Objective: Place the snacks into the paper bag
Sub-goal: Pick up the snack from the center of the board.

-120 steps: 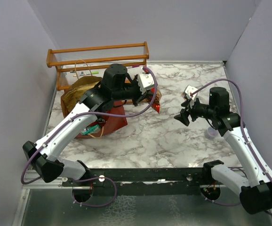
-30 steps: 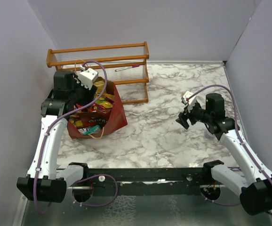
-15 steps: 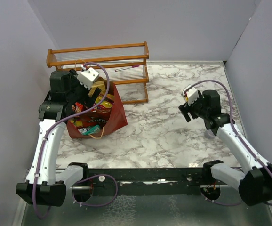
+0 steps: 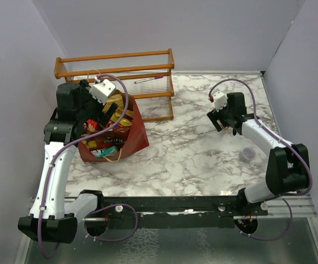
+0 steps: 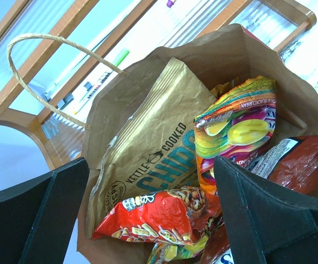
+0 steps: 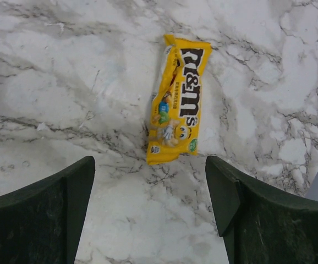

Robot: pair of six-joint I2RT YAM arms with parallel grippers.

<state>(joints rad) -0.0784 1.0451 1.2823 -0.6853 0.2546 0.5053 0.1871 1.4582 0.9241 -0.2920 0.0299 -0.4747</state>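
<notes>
At the left, the dark red-brown paper carrier bag stands open in front of the wooden slatted rack, and the left gripper hangs right over its mouth, fingers spread wide with nothing between them. Inside the bag lie a tan-gold kettle chip bag, a small red-orange foil packet, a bright multi-coloured packet and a red foil packet, packed close together.

Across a bare stretch of the white marbled tabletop, well apart from the bag, the right gripper hovers with its fingers wide and empty. A flat yellow M&M's packet lies on the marble just ahead of its fingertips, long axis running away from the wrist and tilted slightly, so the jaws would close across its narrow width. The right arm is by far the nearer; the top view hides the packet beneath it. The slab around the packet shows no other object, which should leave room to come down. A small translucent purple cup sits nearer the arm's base, beside the right wall
</notes>
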